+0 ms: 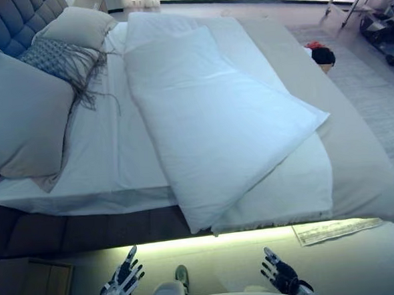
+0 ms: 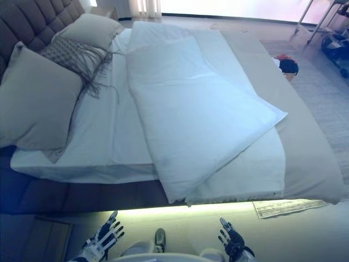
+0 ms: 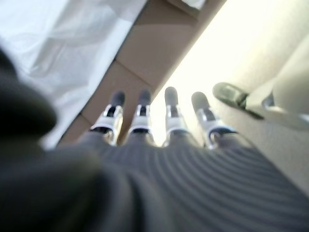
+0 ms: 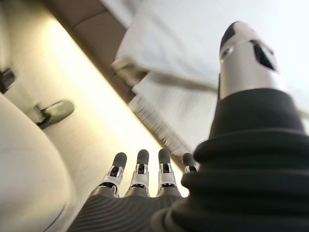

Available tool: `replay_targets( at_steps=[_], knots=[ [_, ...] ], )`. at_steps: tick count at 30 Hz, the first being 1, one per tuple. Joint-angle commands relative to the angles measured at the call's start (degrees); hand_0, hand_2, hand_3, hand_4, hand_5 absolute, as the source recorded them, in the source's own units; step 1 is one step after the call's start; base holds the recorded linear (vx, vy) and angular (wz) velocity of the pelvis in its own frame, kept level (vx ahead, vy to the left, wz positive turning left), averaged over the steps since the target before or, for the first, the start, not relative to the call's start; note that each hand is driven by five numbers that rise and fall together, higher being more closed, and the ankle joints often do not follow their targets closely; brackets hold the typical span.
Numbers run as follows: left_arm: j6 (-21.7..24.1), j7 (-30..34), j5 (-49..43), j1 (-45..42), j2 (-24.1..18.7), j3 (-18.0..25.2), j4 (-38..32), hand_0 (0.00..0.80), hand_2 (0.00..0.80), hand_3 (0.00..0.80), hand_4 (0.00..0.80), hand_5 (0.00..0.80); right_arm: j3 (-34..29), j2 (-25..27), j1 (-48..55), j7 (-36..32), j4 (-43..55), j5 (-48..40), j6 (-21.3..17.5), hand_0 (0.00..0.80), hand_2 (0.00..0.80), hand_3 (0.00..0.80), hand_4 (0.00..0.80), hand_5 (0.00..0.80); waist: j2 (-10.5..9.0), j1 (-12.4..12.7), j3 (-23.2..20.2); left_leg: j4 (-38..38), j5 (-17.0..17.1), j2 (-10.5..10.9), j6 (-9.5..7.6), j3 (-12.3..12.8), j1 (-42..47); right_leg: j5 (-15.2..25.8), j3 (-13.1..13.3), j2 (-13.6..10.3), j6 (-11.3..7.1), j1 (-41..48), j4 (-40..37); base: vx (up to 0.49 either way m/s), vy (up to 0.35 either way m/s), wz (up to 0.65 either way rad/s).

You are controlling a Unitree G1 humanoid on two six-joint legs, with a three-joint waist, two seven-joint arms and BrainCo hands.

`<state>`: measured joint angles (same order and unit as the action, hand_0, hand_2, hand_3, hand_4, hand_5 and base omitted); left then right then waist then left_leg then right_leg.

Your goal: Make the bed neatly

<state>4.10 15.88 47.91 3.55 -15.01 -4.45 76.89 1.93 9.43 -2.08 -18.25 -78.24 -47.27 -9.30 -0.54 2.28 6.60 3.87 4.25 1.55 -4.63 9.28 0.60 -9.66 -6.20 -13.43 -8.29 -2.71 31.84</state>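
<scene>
Your left hand sits at the bottom left of the head view, fingers spread and straight, holding nothing; your right hand mirrors it at the bottom right, equally spread and empty. Both hang low over the floor beside the bed frame, well short of the bedding — a ready stance, it seems, before any reach.

Above them, the white duvet lies skewed across the mattress, one corner drooping over the near edge at lower centre, so it likely needs pulling square. A beige blanket covers the right side. At the upper left, pillows and a fringed cushion lean against the tufted headboard.
</scene>
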Motion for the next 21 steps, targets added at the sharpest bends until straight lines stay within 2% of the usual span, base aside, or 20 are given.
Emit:
replay_targets(
  at_steps=[1, 2, 3, 5, 7, 9, 15, 18, 21],
  knots=[
    [0.37, 1.29, -0.5, 2.45, 0.93, 0.19, -0.52, 0.0, 0.0, 0.0, 0.0, 0.0, -1.01, 3.71, -1.89, -0.03, 1.05, -3.61, -0.8, 0.0, 0.0, 0.0, 0.0, 0.0, 2.24, -1.34, 3.24, -5.81, -1.27, -2.61, 4.18, 1.55, -6.82, 9.93, -4.24, 3.94, 2.74, -4.97, -15.91, -0.02, -0.192, -0.12],
    [0.79, 1.51, -0.04, 3.27, 0.86, 0.15, -0.88, 0.0, 0.0, 0.0, 0.0, 0.0, -0.94, 3.94, -3.11, -0.37, 1.11, -4.71, -0.85, 0.0, 0.0, 0.0, 0.0, 0.0, 1.99, -1.72, 4.75, -6.15, -2.57, -2.34, 4.37, 0.78, -6.58, 13.09, -3.68, 2.68, 2.33, -8.16, -19.46, -0.078, -0.221, -0.09],
    [1.24, 1.85, 0.52, 4.33, 0.64, -0.31, -1.42, 0.0, 0.0, 0.0, 0.0, 0.0, -0.99, 4.13, -4.71, -0.94, 1.41, -6.45, -0.99, 0.0, 0.0, 0.0, 0.0, 0.0, 1.7, -2.48, 6.59, -7.65, -4.72, -1.92, 4.25, -0.36, -7.05, 16.22, -1.51, 1.7, 1.75, -11.99, -21.91, -0.059, -0.245, 0.01],
    [1.83, 2.54, 1.38, 4.86, 0.67, -0.74, -1.86, 0.0, 0.0, 0.0, 0.0, 0.0, -1.05, 4.24, -6.63, -0.92, 2.19, -8.66, -0.88, 0.0, 0.0, 0.0, 0.0, 0.0, 1.38, -3.46, 8.07, -11.29, -7.57, -2.07, 4.16, -1.06, -8.35, 16.86, 0.35, 1.75, 1.5, -14.9, -22.02, 0.056, -0.206, 0.19],
    [2.35, 2.82, 3.34, 3.84, 1.82, -0.52, -1.94, 0.0, 0.0, 0.0, 0.0, 0.0, -1.13, 3.95, -6.92, 1.04, 3.05, -7.33, -1.03, 0.0, 0.0, 0.0, 0.0, 0.0, 0.69, -3.6, 7.96, -14.98, -8.68, -3.05, 3.86, 0.5, -9.3, 15.03, -0.54, 0.97, 0.9, -13.06, -20.58, 0.234, -0.165, 0.47],
    [2.02, 3.1, 2.94, 2.72, 2.57, -0.39, -2.47, 0.0, 0.0, 0.0, 0.0, 0.0, -1.28, 4.06, -6.76, 1.07, 3.74, -7.28, -1.58, 0.0, 0.0, 0.0, 0.0, 0.0, 0.14, -2.85, 7.4, -16.45, -9.02, -4.48, 4.67, 0.9, -9.34, 13.58, -2.56, 0.41, 0.69, -10.8, -20.61, 0.257, -0.193, 0.69],
    [1.05, 3.58, 1.99, 3.96, 2.15, -2.96, -2.55, 0.0, 0.0, 0.0, 0.0, 0.0, -0.98, 5.31, -10.02, 0.32, 5.99, -13.85, -4.24, 0.0, 0.0, 0.0, 0.0, 0.0, -0.16, -1.74, 8.0, -14.5, -6.79, -5.76, 6.34, -0.7, -10.21, 13.14, -5.33, 0.97, 0.96, -9.44, -22.69, 0.078, -0.132, 0.12],
    [0.76, 4.01, 1.96, 4.05, 1.52, -3.3, -2.9, 0.0, 0.0, 0.0, 0.0, 0.0, -2.75, 6.56, -11.81, 3.56, 6.55, -16.84, -5.24, 0.0, 0.0, 0.0, 0.0, 0.0, 0.36, -1.14, 8.92, -14.64, -6.6, -5.91, 6.95, -1.84, -10.87, 12.52, -6.42, 0.62, 1.03, -9.93, -21.71, 0.039, -0.047, 0.14],
    [0.7, 5.03, 3.44, 4.26, 0.01, -3.33, -3.33, 0.0, 0.0, 0.0, 0.0, 0.0, -4.85, 8.88, -13.61, 7.87, 6.51, -16.69, -4.06, 0.0, 0.0, 0.0, 0.0, 0.0, 0.89, -0.74, 10.44, -16.46, -6.99, -6.04, 7.24, -2.76, -12.55, 12.01, -6.77, -0.14, 1.0, -11.58, -19.65, -0.003, -0.038, 0.05]
  ],
)
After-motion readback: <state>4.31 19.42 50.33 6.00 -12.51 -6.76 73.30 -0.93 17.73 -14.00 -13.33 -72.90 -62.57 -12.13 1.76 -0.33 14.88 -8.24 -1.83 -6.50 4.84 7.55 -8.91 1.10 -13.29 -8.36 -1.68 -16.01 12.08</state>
